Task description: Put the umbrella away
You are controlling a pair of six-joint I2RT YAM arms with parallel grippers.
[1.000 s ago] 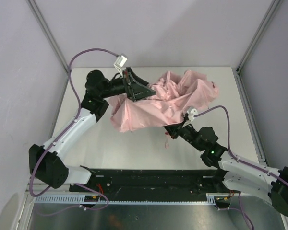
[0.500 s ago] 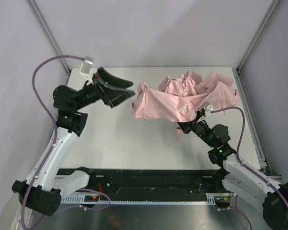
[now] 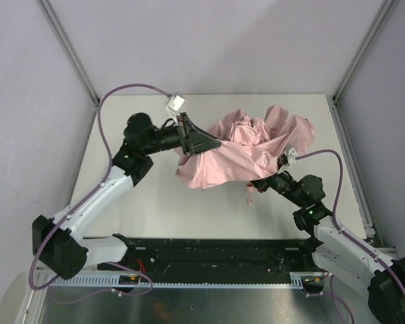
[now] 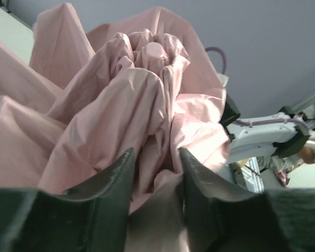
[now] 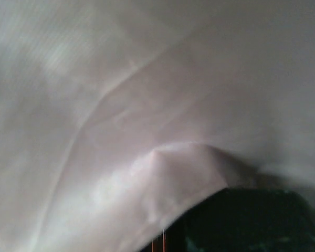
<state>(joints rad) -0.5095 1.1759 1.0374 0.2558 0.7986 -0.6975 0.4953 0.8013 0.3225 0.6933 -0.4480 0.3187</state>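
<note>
Lowest in the top view, right of centre, the right gripper (image 3: 263, 182) is tucked under the hem of the umbrella (image 3: 236, 145). Its jaws are pressed together, but the cloth hides what they pinch, and its own wrist camera sees little but pink fabric. That blindness is the first hazard: if its hold is only on loose cloth and not on the shaft or handle, a pull from the other side would probably drag the whole bundle across the table (image 3: 155, 196). The thin strap (image 3: 248, 197) dangles just below the hem and could snag on that arm.

Further up, the canopy lies slack and crumpled in the middle of the frame, half collapsed and not yet bundled. At its upper left edge the left gripper (image 3: 201, 140) has its fingers (image 4: 121, 173) part way apart on either side of a fold; whether they actually clamp it cannot be told. A bite on a single layer would likely slip free or stretch the fabric over the ribs, and a rib caught between the fingers could bend
</note>
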